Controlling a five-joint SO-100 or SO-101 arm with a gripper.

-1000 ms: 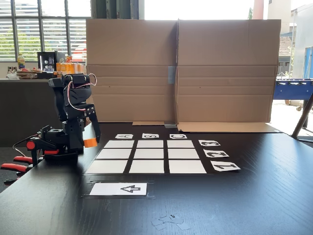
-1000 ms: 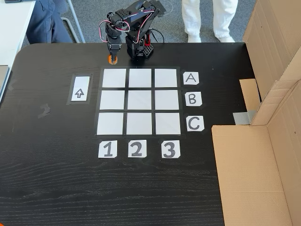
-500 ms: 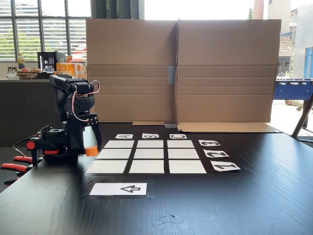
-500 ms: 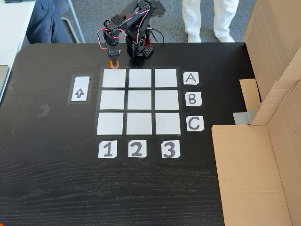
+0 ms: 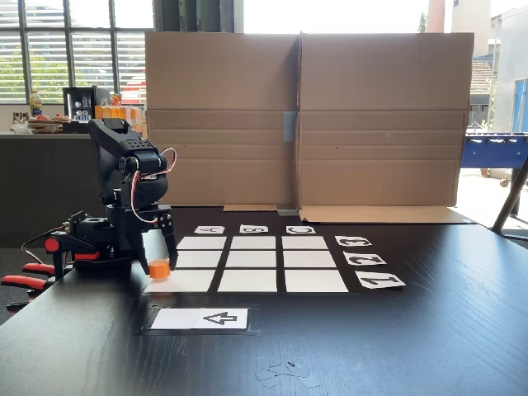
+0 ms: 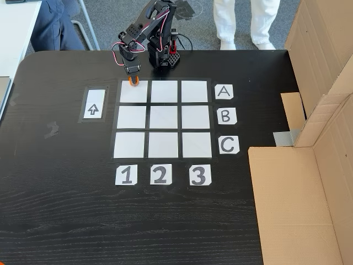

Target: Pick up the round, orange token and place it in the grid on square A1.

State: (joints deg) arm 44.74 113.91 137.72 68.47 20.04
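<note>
The orange token (image 5: 159, 267) (image 6: 132, 83) sits between the fingers of my gripper (image 5: 161, 264) (image 6: 132, 82), which is shut on it. The token is low over the table, at the edge of square A1 (image 5: 186, 281) (image 6: 135, 94) that lies nearest the arm's base. I cannot tell whether it touches the paper. The grid (image 5: 256, 260) (image 6: 163, 117) of nine white cells spreads out from there. In the fixed view from above, the A card (image 6: 223, 91) marks the top row and the 1 card (image 6: 126, 175) the left column.
A white arrow card (image 5: 200, 318) (image 6: 93, 109) lies beside the grid. Tall cardboard walls (image 5: 305, 124) (image 6: 317, 138) stand past the letter cards. Red clamps (image 5: 25, 276) hold the arm's base. A person's legs (image 6: 242, 22) stand behind the table, and a seated person (image 6: 52, 25) is at its corner.
The arm has reached forward and down with the token, from beside its base to the near edge of square A1. The grip has stayed shut.
</note>
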